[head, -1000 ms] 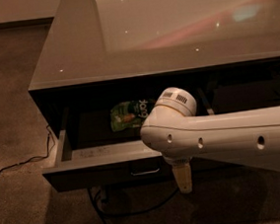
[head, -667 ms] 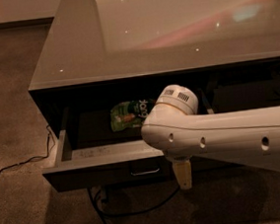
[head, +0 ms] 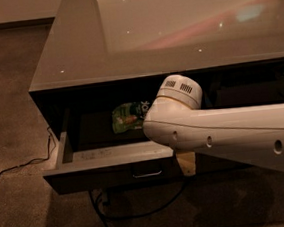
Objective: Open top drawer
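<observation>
Already the top drawer [head: 98, 173] juts out, end effector [head: 186, 162] at its front edge but not gripping it, whether open or closed impossible to tell.

Black cable [head: 141, 214] lies on brown floor [head: 12, 123], below the tool [head: 186, 162].

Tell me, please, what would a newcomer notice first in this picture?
The big white robot arm comes first: it reaches in from the right across the cabinet, and its gripper hangs just in front of the top drawer, to the right of the handle. Next comes that drawer itself, standing open under the glossy top, with a green packet lying inside.
</observation>
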You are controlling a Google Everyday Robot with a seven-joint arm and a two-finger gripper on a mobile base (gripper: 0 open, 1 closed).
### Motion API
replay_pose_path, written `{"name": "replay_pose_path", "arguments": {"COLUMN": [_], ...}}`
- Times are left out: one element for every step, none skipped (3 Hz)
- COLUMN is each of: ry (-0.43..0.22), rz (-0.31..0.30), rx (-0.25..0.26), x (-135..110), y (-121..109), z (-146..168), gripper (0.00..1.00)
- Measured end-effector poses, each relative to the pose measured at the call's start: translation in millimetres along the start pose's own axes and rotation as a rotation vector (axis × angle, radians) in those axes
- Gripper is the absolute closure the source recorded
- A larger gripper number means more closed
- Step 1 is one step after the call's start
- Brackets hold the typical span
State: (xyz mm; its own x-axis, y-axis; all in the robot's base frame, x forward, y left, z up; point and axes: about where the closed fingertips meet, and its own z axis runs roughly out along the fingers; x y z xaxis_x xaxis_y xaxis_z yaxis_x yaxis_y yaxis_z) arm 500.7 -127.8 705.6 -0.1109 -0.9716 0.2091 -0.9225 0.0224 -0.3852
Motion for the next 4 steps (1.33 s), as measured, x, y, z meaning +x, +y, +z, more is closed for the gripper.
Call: {"name": "replay_pose_path", "arguments": {"ry": [0.024,0.040,0.048,0.036], "rz": [0.014,0.025,0.032,0.038], "rx": [0.049,0.075,0.086,0.080], "x": [4,6,6,2], "y": [-13,-20,-24,-25], "z": [-8,-10,-8,3], "gripper": [0.19,0.42,0.65,0.88]}}
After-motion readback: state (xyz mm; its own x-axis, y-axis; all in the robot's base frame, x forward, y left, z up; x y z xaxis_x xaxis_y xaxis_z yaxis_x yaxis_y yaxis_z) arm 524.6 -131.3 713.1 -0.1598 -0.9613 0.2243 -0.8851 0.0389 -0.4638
